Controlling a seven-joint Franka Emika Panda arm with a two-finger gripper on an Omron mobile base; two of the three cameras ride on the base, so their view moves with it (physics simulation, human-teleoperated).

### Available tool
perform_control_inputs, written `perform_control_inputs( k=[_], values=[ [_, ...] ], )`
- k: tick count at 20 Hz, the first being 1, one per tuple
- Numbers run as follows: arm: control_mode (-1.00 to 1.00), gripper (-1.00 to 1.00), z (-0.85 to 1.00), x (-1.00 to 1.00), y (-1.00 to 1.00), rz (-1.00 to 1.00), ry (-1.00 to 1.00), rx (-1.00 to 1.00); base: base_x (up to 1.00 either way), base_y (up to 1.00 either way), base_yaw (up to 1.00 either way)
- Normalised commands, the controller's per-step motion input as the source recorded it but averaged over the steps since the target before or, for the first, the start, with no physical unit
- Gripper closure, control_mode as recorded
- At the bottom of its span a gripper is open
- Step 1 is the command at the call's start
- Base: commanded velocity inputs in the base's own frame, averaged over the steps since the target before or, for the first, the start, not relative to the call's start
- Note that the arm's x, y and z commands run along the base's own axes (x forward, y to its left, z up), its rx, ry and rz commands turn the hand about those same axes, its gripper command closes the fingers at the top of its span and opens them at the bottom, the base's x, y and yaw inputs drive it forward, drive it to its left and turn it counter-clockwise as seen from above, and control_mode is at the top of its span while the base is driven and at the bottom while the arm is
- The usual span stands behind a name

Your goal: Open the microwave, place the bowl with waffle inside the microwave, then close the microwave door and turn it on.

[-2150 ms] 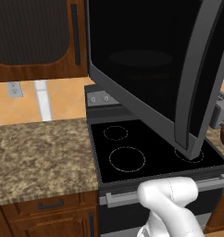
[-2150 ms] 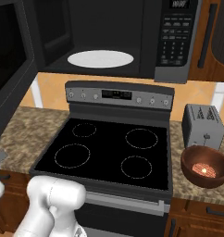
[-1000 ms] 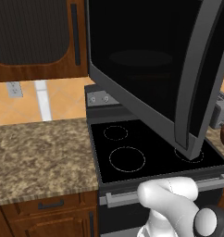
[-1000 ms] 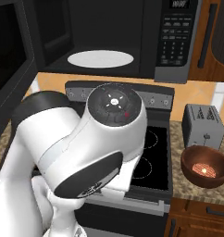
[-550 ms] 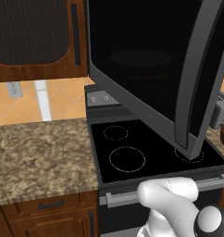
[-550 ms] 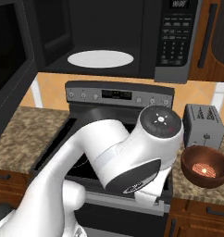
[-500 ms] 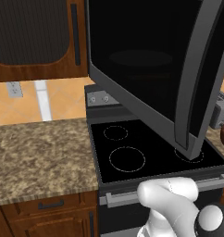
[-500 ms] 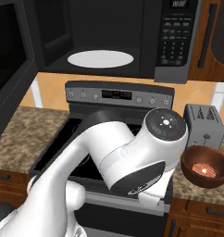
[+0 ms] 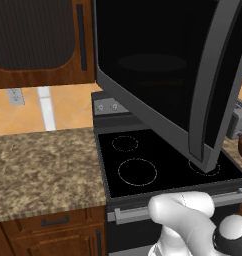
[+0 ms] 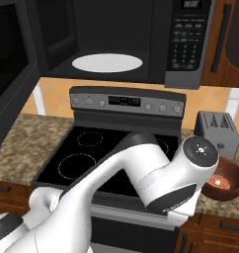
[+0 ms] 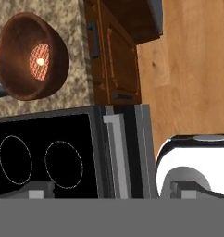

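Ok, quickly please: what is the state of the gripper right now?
Gripper: open and empty, above the stove front edge, not yet at the bowl.

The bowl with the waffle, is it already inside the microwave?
No, the bowl sits on the counter beside the toaster; the open microwave holds no bowl.

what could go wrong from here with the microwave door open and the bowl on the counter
1. The open microwave door hangs out over the stove; the arm could clip it on the way up with the bowl.
2. The bowl sits close to the toaster, so the open pincer might bump the toaster during the grasp.
3. If tilted, the waffle may slide out.
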Motion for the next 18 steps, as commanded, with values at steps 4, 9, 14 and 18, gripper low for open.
perform_control_inputs(
  k=[4,9,14,18],
  values=[
    [-1.00,-1.00,-0.24,0.57,-0.55,0.02,0.00,0.04,0.00,0.00,0.00],
    [-1.00,-1.00,-0.20,0.59,-0.42,0.04,0.02,0.03,0.00,0.00,0.00],
    [-1.00,-1.00,-0.30,0.21,-0.68,0.08,0.01,0.07,0.00,0.00,0.00],
    [-1.00,-1.00,-0.29,0.25,-0.44,0.06,0.00,0.02,0.00,0.00,0.00]
  ],
)
